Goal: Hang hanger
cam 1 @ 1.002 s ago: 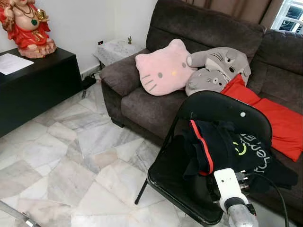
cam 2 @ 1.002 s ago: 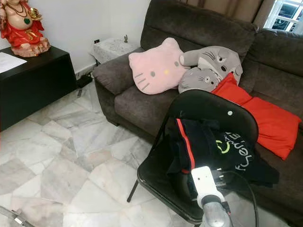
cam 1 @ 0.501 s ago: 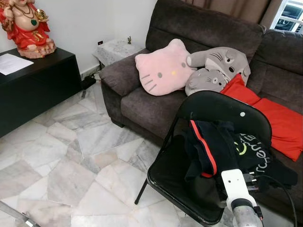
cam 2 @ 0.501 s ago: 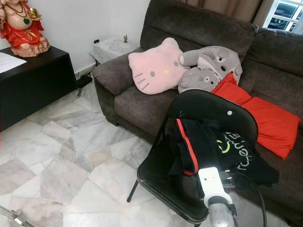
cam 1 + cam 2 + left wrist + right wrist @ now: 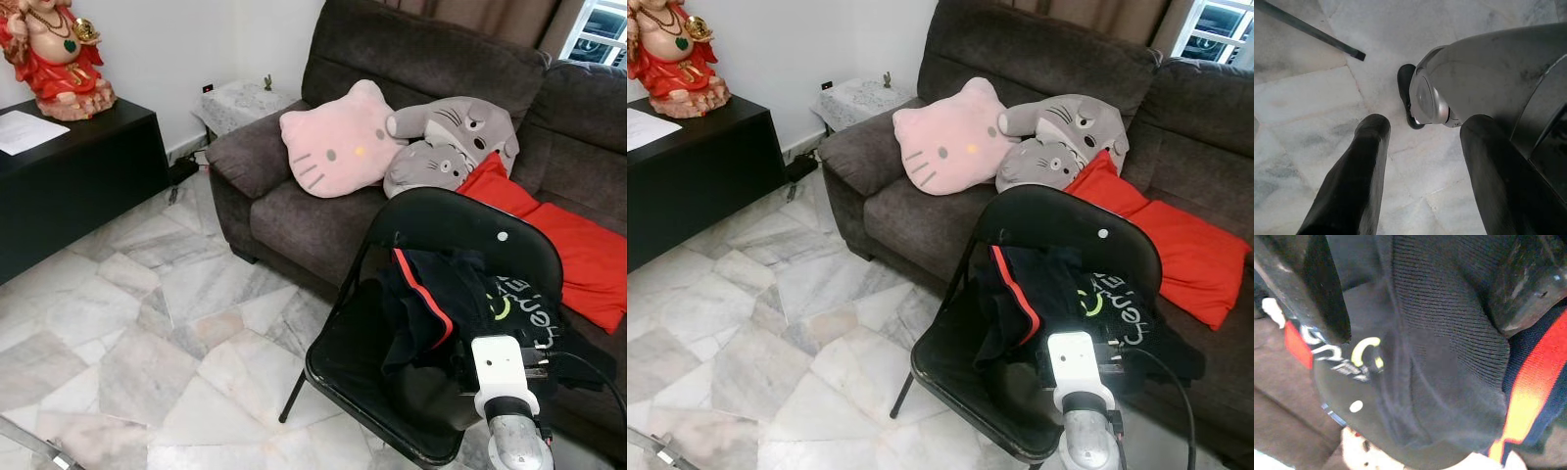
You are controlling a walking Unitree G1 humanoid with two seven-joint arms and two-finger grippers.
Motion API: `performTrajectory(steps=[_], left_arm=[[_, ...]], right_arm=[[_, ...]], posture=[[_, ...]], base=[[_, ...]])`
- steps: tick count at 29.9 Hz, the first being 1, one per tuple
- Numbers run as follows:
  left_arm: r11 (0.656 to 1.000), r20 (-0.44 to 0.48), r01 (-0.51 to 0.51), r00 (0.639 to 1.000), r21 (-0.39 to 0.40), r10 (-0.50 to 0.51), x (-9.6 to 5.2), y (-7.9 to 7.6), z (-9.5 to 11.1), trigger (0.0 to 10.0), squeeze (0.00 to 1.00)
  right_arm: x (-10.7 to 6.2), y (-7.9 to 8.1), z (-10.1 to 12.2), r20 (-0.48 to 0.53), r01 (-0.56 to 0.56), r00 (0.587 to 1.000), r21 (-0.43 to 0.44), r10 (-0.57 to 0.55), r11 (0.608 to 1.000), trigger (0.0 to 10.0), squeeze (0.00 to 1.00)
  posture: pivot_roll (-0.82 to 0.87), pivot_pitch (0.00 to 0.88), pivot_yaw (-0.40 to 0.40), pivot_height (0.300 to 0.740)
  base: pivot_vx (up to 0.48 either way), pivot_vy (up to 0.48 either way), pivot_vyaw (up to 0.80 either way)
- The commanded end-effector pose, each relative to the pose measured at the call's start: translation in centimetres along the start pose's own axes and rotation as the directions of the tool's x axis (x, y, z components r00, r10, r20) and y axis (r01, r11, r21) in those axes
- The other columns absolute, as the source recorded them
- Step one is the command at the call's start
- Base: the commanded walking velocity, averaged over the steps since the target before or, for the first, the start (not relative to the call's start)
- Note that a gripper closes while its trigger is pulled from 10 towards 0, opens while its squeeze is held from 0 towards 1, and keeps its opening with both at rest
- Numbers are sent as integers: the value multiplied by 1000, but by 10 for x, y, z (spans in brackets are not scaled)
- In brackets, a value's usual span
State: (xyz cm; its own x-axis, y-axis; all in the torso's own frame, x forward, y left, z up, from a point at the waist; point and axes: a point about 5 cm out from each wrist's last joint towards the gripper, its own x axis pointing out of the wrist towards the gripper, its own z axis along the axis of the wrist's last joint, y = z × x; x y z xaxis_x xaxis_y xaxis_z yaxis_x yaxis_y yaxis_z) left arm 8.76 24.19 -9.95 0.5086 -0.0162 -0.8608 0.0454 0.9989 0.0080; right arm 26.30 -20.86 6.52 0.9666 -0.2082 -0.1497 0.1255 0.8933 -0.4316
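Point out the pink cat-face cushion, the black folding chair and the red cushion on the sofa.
pink cat-face cushion [image 5: 338,147], left eye view, middle of its face
black folding chair [image 5: 460,223], left eye view, its backrest
red cushion [image 5: 583,253], left eye view, its flat top

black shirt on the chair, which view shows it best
The left eye view shows it best: the whole black shirt lies bunched on the folding chair, red stripe and lettering visible. The right eye view shows much the same. The right wrist view gives a blurred close-up of its fabric between the right gripper fingers.
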Motion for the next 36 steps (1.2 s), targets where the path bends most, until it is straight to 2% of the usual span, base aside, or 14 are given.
performTrajectory(steps=[1,5,12,18,21,31,36], left_arm=[[1000,-38,16,999,1,-16,-2,-3,-8,10000,0],[1000,-38,17,999,0,-17,-2,-3,-9,10000,0],[1000,-38,17,999,3,-17,-2,-3,-9,10000,0],[1000,-35,13,999,1,-13,-2,-2,-8,10000,0],[1000,-36,12,999,4,-12,-2,-2,-9,10000,0],[1000,-39,17,999,6,-16,-2,-3,-9,10000,0],[1000,-39,21,999,13,-21,-2,-3,-9,10000,0]], right_arm=[[0,5,-9,-47,-40,998,-12,39,999,10000,0],[2,6,-15,-66,-45,997,-22,44,999,10000,0],[17,7,-11,-44,-17,999,-44,15,999,10000,0],[23,-1,10,84,83,993,-14,-81,996,10000,0],[19,-10,8,77,144,987,-10,-143,990,10000,0],[-5,-16,-21,-9,152,988,-49,-153,987,10000,0],[-13,-24,-27,-42,229,972,-37,-231,973,10000,0]], posture=[[5,88,-75,740],[5,88,-74,740],[6,89,-69,740],[12,90,-69,740],[8,91,-69,740],[1,90,-69,740],[-4,88,-67,740]], base=[[0,0,0],[0,0,0],[0,0,0],[0,0,0],[0,0,0],[0,0,0],[0,0,0]])
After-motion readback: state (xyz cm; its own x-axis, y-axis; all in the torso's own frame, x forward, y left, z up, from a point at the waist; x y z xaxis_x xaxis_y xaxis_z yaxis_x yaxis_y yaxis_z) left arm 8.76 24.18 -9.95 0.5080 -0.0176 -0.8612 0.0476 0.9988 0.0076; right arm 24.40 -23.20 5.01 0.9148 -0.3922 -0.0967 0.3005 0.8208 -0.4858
